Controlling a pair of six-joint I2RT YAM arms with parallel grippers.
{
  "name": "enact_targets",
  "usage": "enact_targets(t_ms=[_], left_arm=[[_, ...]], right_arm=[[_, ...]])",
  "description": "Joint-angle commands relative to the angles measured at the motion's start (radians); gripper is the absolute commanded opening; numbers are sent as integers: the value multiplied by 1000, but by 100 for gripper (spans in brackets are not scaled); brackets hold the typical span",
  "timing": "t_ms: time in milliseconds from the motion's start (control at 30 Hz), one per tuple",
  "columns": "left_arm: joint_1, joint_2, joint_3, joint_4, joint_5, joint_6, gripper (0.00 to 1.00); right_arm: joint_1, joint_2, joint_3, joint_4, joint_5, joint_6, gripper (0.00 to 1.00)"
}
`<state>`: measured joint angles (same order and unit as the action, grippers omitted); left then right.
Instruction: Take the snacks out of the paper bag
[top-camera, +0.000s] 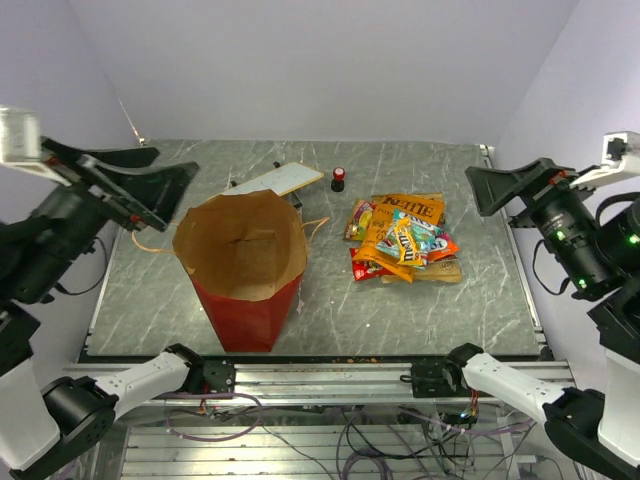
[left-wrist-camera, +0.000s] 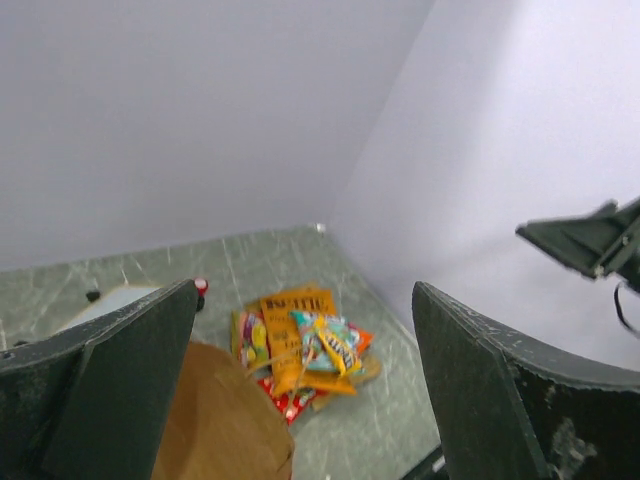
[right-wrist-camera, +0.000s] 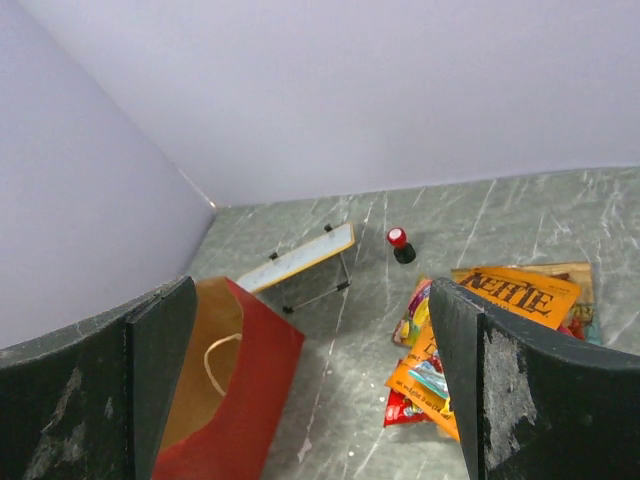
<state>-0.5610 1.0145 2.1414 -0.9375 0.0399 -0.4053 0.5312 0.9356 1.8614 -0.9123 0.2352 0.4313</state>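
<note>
The red paper bag (top-camera: 245, 300) stands upright at the left front of the table, its mouth open; its brown inside shows no packets. It also shows in the left wrist view (left-wrist-camera: 215, 425) and the right wrist view (right-wrist-camera: 235, 390). The snacks (top-camera: 405, 240) lie in a heap on the table to its right, also in the left wrist view (left-wrist-camera: 300, 345) and the right wrist view (right-wrist-camera: 480, 340). My left gripper (top-camera: 150, 190) is open and empty, raised left of the bag. My right gripper (top-camera: 505, 185) is open and empty, raised right of the snacks.
A flat white board (top-camera: 285, 180) on small legs lies behind the bag. A small red-and-black cylinder (top-camera: 339, 179) stands behind the snacks. White walls close in the table at the back and sides.
</note>
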Motion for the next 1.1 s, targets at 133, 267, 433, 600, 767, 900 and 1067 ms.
enact_targets(t_ms=[133, 267, 433, 600, 767, 900, 1067], left_arm=[[-8, 66, 174, -130, -189, -34, 99], [-8, 51, 131, -127, -240, -25, 99], [-7, 51, 75, -114, -335, 0, 99], [-8, 71, 53, -56, -303, 33, 99], [-8, 81, 48, -28, -362, 44, 99], [-8, 87, 53, -25, -366, 51, 99], [-8, 58, -12, 0, -385, 25, 99]], right_arm=[[-2, 20, 63, -43, 120, 87, 100], [-2, 22, 68, -29, 134, 90, 100], [-1, -21, -48, 79, 192, 83, 100], [-3, -1, -87, 104, 226, 94, 100], [-2, 1, -108, 88, 227, 90, 100], [-2, 30, -61, 65, 252, 77, 100], [-2, 45, -20, 44, 272, 85, 100]])
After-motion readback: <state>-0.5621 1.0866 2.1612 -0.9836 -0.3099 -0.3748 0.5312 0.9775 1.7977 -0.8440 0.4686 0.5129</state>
